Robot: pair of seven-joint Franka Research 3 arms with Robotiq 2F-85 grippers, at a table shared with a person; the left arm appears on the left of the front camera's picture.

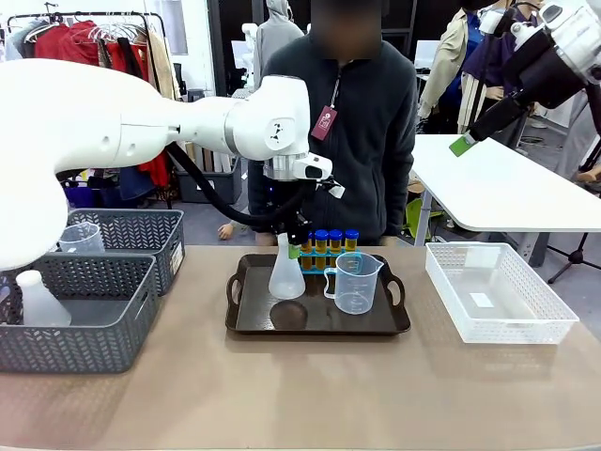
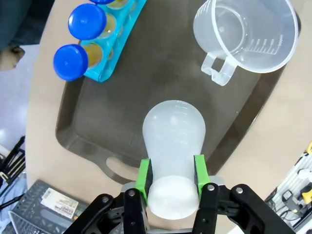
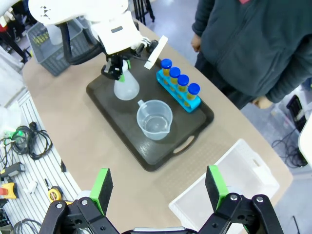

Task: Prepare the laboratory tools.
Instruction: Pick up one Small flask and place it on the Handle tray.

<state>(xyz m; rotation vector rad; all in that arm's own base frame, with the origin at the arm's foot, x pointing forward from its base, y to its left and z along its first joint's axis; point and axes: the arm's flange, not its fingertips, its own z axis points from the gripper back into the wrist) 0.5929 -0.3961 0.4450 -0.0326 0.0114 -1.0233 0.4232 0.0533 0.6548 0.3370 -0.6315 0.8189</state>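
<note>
I have the left gripper (image 2: 171, 181) clamped on the neck of the flask (image 2: 174, 141), green pads pressed to either side just below the mouth. In the front view the flask (image 1: 286, 279) hangs just above the tray (image 1: 246, 324), over its left half, with its shadow on the tray floor beneath. The right gripper (image 3: 160, 190) is raised well clear of the table with its fingers spread apart and nothing between them.

The flask looks empty, thin-walled and translucent, so I judge it light and a little springy; the neck is the right place to hold it, narrow enough for the pads and stiffened by the rim above. The smooth plastic could slide down through the pads if I jolt it, and the wide base will swing, so I would keep it upright.

The beaker (image 1: 356, 281) stands on the tray's right half, handle toward the flask. It also looks empty and light; I would take it by the rim or handle. The four tubes (image 1: 329, 241) stand in the rack (image 3: 178, 96) at the tray's far edge. They hold liquid, so they want a grip under the blue caps and a straight lift.
</note>
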